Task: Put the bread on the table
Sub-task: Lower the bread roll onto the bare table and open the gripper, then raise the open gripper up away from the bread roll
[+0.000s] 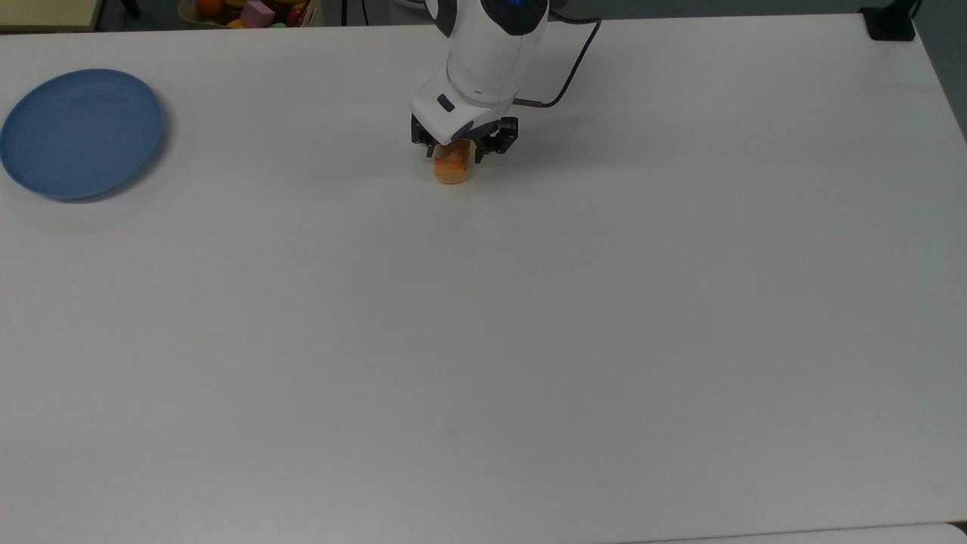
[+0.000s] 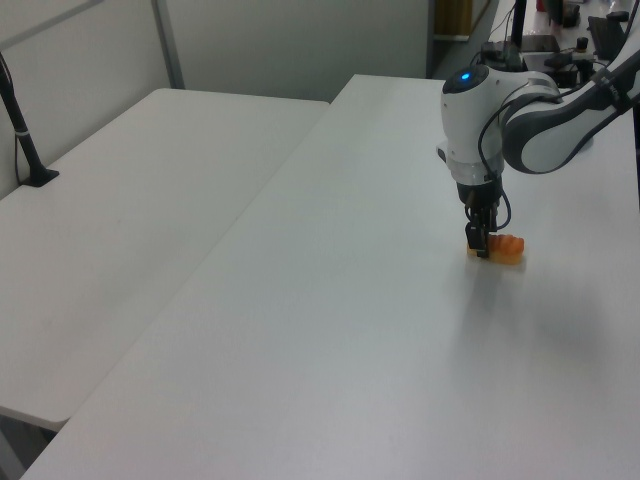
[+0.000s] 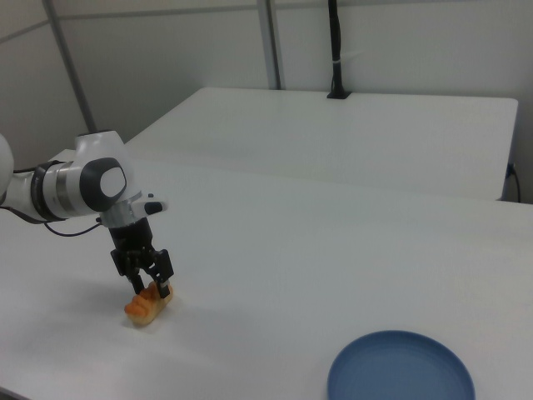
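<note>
With the bread (image 1: 453,169) resting on the table (image 1: 529,340) (well apart from the plate (image 1: 79,132)), the gripper (image 1: 462,149), fingers spread, should lift straight up without nudging it.

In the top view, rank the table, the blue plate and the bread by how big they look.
1. The table, by far the largest.
2. The blue plate.
3. The bread, smallest, lying on the table under the open pincer.

blue plate (image 1: 81,133) — bare, top view's far left | second white tabletop (image 2: 130,210) — alongside
</note>
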